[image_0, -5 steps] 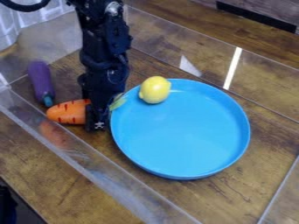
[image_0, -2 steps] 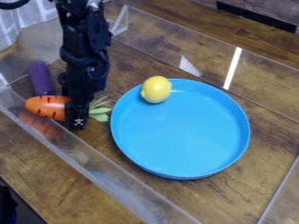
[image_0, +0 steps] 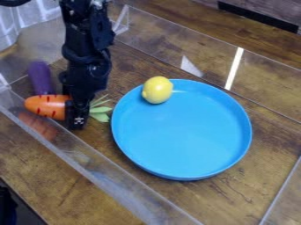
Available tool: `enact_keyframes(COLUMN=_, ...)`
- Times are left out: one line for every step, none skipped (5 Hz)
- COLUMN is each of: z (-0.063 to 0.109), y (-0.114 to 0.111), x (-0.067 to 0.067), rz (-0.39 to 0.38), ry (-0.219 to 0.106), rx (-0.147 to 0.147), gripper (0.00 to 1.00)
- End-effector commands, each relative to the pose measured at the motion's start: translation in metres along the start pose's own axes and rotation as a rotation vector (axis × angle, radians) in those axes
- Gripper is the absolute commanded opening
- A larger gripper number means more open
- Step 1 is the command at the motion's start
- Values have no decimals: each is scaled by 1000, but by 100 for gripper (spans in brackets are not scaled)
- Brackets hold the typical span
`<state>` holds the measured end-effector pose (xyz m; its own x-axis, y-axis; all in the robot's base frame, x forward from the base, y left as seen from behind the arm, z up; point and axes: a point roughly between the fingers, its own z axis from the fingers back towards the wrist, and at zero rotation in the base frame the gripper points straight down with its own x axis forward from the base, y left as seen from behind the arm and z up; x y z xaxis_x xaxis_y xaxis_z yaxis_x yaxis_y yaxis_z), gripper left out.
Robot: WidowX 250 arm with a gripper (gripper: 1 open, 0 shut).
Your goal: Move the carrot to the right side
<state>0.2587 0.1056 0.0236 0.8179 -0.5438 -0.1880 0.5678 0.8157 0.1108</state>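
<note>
Camera view — fingers [image_0: 79, 117] apart, carrot [image_0: 45, 107] showing on both sides of them, grip unclear

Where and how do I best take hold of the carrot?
Grip the carrot across its thick orange body, coming from above with the end effector's fingers on its two long sides. It lies flat, its leaves pointing toward the plate; those look thin and would likely give a poorer hold.
</note>
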Motion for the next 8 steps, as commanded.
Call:
enact_keyframes(z=26, y=12, x=7, rz=-56, ry=-30, rx=63, gripper=0)
enact_keyframes(z=50, y=19, x=9, rz=-104, ry=-18, rx=101, gripper=0)
enact_keyframes(z=54, y=22, x=10, rz=-122, ry=1, rx=122, gripper=0)
enact_keyframes(z=43, y=20, x=13, rz=-148, ry=1, rx=125, gripper=0)
enact_keyframes(z=31, y=18, x=15, rz=-178, ry=6, rx=128, gripper=0)
enact_keyframes(z=29, y=22, x=22, rz=-189, ry=24, rx=133, gripper=0)
enact_keyframes(z=30, y=26, x=27, rz=-202, ry=40, rx=147, gripper=0)
enact_keyframes(z=26, y=22, x=28, rz=-149, ry=61, rx=140, gripper=0)
